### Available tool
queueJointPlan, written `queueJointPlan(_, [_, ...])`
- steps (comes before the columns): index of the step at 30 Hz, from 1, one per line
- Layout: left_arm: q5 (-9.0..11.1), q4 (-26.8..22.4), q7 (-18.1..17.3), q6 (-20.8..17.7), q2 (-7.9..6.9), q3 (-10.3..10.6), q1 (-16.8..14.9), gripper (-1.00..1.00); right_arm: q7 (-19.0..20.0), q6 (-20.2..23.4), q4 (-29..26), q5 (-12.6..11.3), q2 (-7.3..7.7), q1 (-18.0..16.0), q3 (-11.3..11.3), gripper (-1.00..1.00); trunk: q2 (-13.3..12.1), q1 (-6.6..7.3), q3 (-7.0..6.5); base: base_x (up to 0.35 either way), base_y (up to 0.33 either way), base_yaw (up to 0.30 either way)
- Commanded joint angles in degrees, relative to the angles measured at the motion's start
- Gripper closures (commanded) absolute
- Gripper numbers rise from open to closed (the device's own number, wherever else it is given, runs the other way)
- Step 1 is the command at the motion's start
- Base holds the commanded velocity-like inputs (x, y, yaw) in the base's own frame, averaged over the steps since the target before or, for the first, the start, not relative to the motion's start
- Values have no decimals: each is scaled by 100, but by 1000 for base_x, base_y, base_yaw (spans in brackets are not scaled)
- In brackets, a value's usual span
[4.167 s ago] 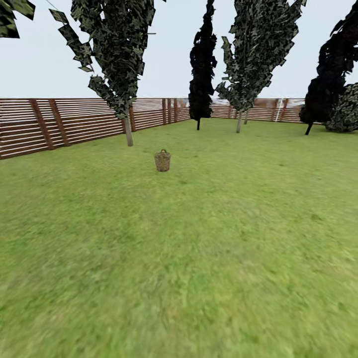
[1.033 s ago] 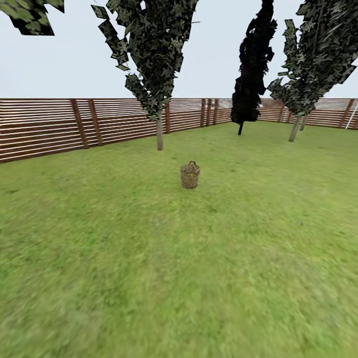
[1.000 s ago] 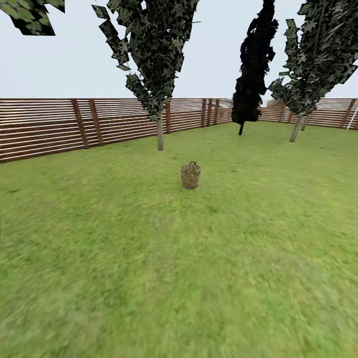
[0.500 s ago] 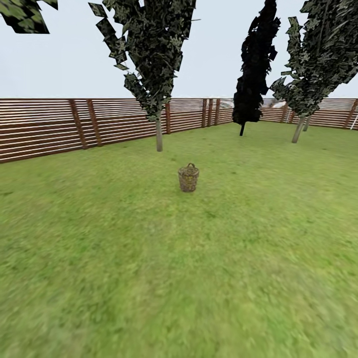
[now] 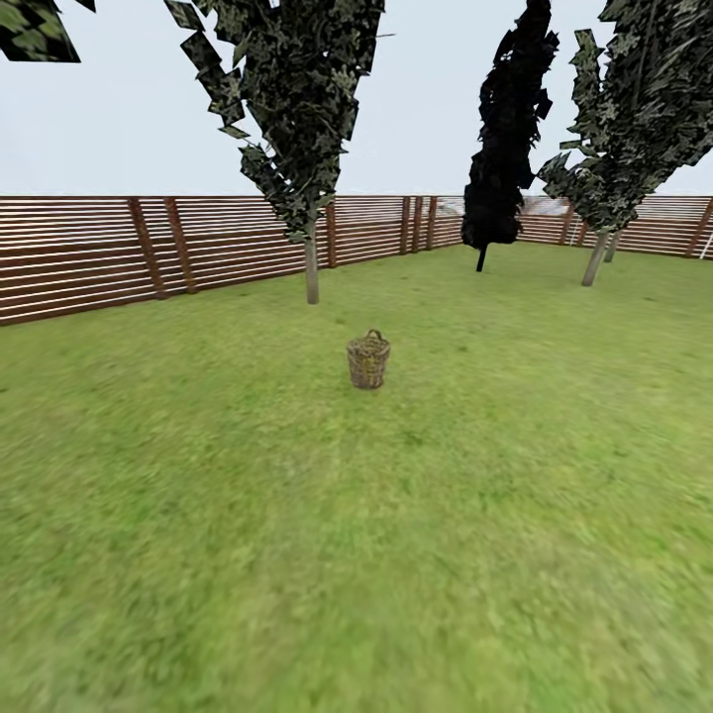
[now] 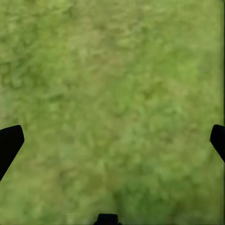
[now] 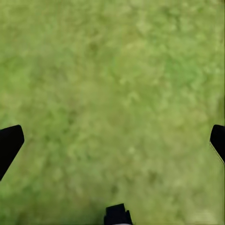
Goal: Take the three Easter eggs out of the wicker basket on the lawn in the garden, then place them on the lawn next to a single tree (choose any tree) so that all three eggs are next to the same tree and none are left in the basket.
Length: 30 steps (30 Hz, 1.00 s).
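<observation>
Approach step: wicker basket (image 5: 368, 361) stands ahead on lawn (image 5: 396, 555). Both pincers wide, empty. Next: drive closer, reach eggs.

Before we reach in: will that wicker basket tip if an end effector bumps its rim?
Probably somewhat. The wicker basket is bucket-shaped, taller than wide, narrower at its base, and stands free on the lawn. Woven twigs suggest it is light and fairly stiff, so a sideways knock would likely shift or topple it.
</observation>
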<state>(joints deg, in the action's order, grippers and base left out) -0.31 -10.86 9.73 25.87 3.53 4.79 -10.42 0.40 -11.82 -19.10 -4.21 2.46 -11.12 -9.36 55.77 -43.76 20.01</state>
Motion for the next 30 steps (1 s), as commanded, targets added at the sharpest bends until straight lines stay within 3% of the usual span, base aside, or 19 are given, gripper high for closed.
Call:
queueJointPlan(1, [-4, 5, 55, 14, -2, 48, -4, -100, 4, -18, 9, -43, 0, -4, 4, -100, 4, -3, 6, 295, -184, 0])
queueJointPlan(30, [-5, 5, 58, 14, -10, 48, -4, -100, 13, -14, 21, -36, 0, -4, 13, -100, 4, -3, 6, 297, -181, -9])
